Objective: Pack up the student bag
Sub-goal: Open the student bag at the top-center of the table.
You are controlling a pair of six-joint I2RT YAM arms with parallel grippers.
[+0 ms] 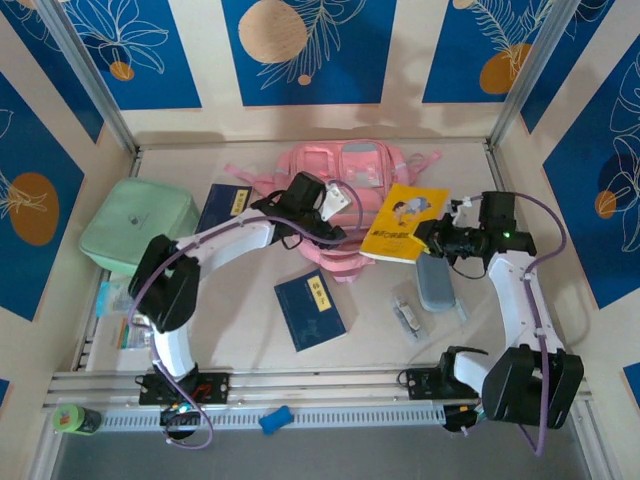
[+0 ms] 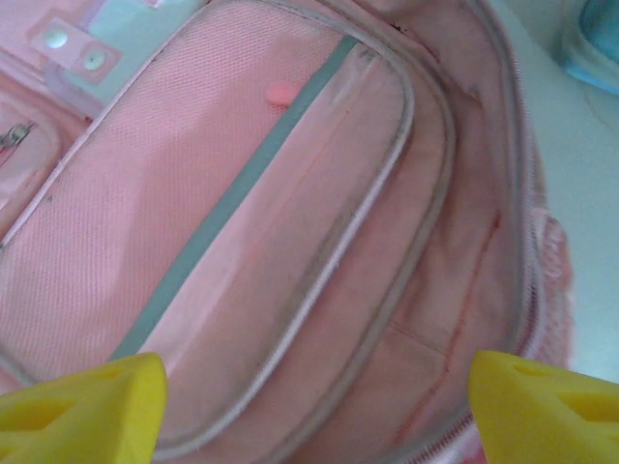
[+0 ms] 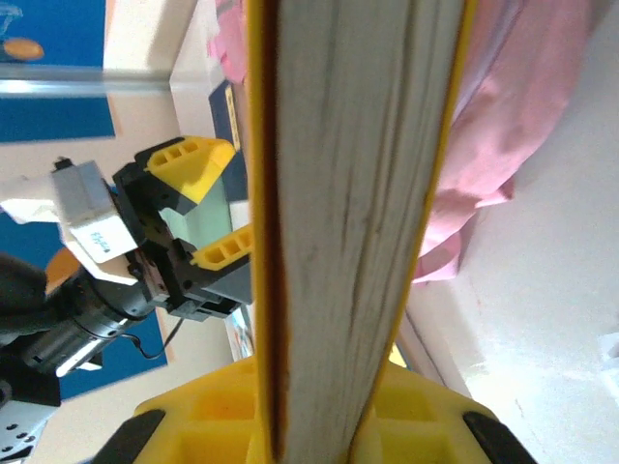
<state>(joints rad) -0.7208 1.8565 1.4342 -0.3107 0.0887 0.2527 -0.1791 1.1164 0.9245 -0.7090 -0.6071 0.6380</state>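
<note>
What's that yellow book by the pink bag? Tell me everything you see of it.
The yellow book is a thick paperback with a cartoon figure and dark lettering on its cover. The right pincer is clamped on one edge and holds it tilted beside the pink student bag. Close up, a pale page block sits between yellow covers. Whether it touches the bag is unclear.

Bright, even light with soft shadows; the student bag [image 2: 290, 193] blurs close up.
</note>
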